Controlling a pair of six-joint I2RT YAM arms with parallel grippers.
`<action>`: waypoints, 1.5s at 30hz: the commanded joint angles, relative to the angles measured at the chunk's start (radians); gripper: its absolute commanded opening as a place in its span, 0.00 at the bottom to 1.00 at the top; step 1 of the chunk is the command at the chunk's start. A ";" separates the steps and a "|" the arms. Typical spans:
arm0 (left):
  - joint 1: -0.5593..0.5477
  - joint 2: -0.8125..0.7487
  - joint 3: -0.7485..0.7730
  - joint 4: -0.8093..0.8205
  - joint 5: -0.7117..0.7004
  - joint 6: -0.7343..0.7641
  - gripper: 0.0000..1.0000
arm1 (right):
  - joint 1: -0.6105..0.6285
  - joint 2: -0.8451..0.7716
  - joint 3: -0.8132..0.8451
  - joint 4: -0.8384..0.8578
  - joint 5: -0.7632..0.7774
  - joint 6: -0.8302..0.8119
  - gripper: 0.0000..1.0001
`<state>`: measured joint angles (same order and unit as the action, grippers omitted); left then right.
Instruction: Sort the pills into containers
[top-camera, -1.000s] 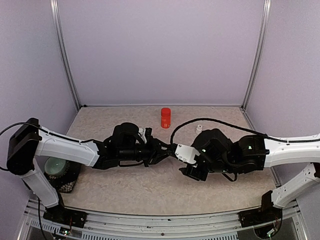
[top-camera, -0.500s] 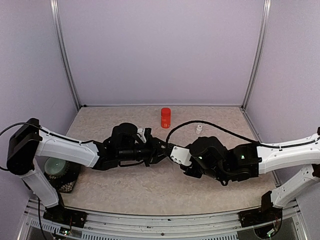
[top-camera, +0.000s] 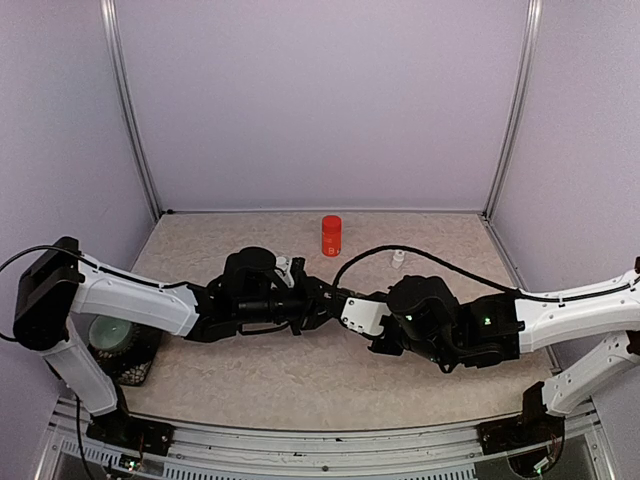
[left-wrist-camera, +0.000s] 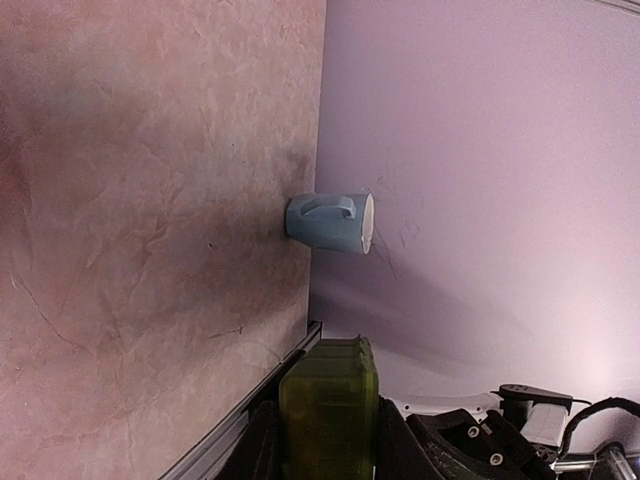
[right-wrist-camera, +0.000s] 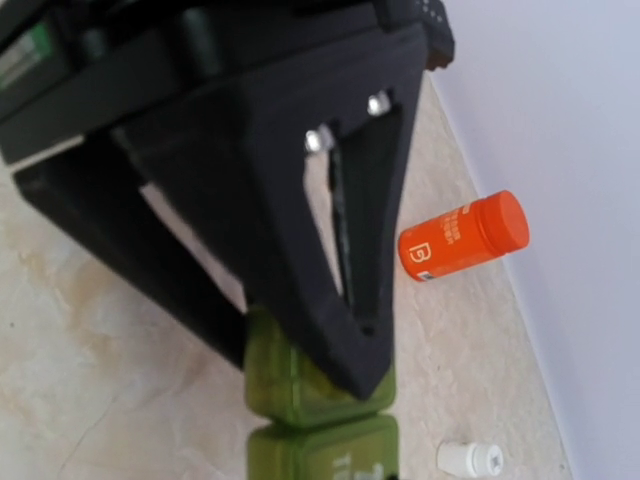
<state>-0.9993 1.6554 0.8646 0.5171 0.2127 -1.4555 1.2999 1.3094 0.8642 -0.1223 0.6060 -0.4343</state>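
Containers (left-wrist-camera: 328, 405): translucent yellowish-green plastic strip of joined square compartments, lids seemingly down. Sits pinched at one end between the jaws of the left gripper (left-wrist-camera: 328, 445), with the remaining compartments jutting out beyond them. Shows faint embossed marks on one lid.

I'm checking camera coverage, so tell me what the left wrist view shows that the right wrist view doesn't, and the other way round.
Only the left wrist view shows the pale blue mug at the foot of the purple wall. Only the right wrist view shows the orange bottle and a small white cap near the wall. Both show the green pill container, gripped by the left gripper, and the beige marbled tabletop.
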 joint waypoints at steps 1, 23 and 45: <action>-0.010 0.004 0.010 0.037 0.014 -0.004 0.14 | 0.006 0.026 -0.008 0.034 0.031 -0.017 0.28; -0.026 -0.011 0.014 0.041 0.014 -0.006 0.14 | -0.001 0.066 -0.018 0.045 0.082 -0.024 0.12; -0.038 -0.017 0.006 0.068 0.024 -0.010 0.09 | -0.043 0.083 0.013 -0.007 0.039 0.035 0.00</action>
<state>-1.0119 1.6566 0.8646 0.5110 0.1715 -1.4662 1.2930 1.3670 0.8577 -0.0822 0.6552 -0.4335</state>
